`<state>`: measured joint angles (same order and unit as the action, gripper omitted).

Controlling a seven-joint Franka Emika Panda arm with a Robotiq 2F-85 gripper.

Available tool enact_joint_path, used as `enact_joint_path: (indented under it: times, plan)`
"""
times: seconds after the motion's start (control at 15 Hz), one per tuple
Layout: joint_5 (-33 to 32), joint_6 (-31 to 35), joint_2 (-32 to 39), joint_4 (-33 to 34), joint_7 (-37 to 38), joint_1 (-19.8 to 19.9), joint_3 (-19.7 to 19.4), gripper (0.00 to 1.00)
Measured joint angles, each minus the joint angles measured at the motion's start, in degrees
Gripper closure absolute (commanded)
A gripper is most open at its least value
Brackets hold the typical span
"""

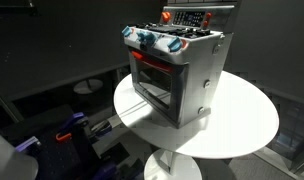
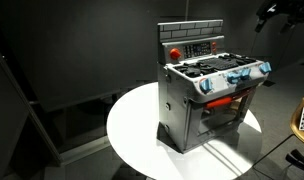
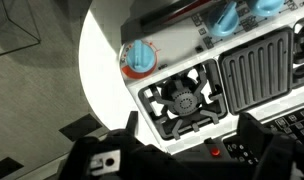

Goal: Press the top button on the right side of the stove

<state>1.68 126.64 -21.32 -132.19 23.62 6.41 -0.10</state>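
Observation:
The stove (image 1: pixel 177 75) is a small silver-grey toy oven on a round white table (image 1: pixel 242 120); it also shows in an exterior view (image 2: pixel 202 100). It has a dark front window with a red handle, blue-and-red knobs (image 3: pixel 140 58) and a raised back panel (image 2: pixel 190 42) with a red button (image 2: pixel 175 52). In the wrist view my gripper (image 3: pixel 189 122) is open and empty above the stove top. Its dark fingers straddle the burner (image 3: pixel 182 98). A small red button (image 3: pixel 214 152) lies between them near the frame's bottom. The gripper cannot be made out for certain in either exterior view.
The table (image 2: pixel 132 130) stands on a pedestal in a dark room. A dark object (image 2: pixel 277 15) hangs at the top right. Blue and red items (image 1: pixel 67 135) lie low beside the table. A grille plate (image 3: pixel 257 65) sits next to the burner.

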Motion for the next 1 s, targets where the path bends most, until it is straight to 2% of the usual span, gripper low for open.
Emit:
enact_joint_path:
  times: [1.0]
  plan:
    - [-2.01,2.63,19.5,14.92,6.32,0.05,-0.41,0.0]
